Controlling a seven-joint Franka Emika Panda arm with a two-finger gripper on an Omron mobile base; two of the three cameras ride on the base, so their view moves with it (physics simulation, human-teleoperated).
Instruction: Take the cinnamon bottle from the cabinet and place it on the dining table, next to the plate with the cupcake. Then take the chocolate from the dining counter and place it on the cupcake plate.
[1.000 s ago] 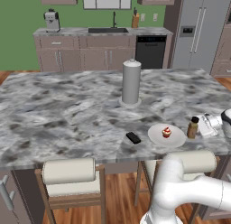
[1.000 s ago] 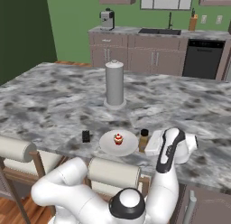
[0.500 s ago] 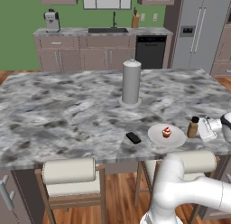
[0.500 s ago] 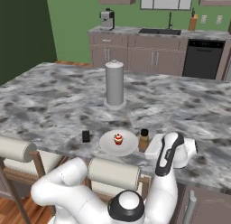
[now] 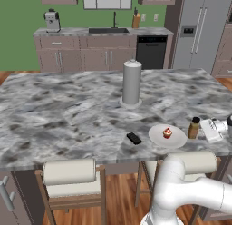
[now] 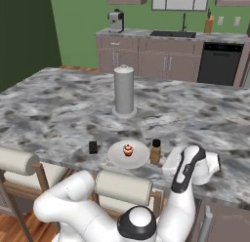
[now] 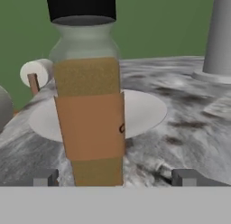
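Observation:
The cinnamon bottle (image 5: 194, 128) (image 6: 156, 151) stands upright on the marble dining table (image 5: 68, 110), just right of the white plate (image 5: 156, 134) (image 6: 117, 157) with the cupcake (image 5: 167, 132) (image 6: 128, 150). My gripper (image 5: 204, 129) (image 6: 167, 160) sits low at the bottle's right side, open. In the hand view the bottle (image 7: 90, 110) rises close between the spread fingertips (image 7: 45, 177), apart from both, with the plate (image 7: 144, 110) behind it. The black chocolate (image 5: 133, 138) (image 6: 93, 147) lies flat on the table left of the plate.
A tall grey paper-towel cylinder (image 5: 132, 82) (image 6: 124, 90) stands mid-table behind the plate. Padded stools (image 5: 69, 172) (image 6: 122, 187) line the near table edge. A sink counter (image 5: 104, 31) and a fridge (image 5: 199, 29) stand along the back wall.
The jaws have spread wider around the bottle, which stays upright where it stood. The hand has drawn back to the right, away from the bottle.

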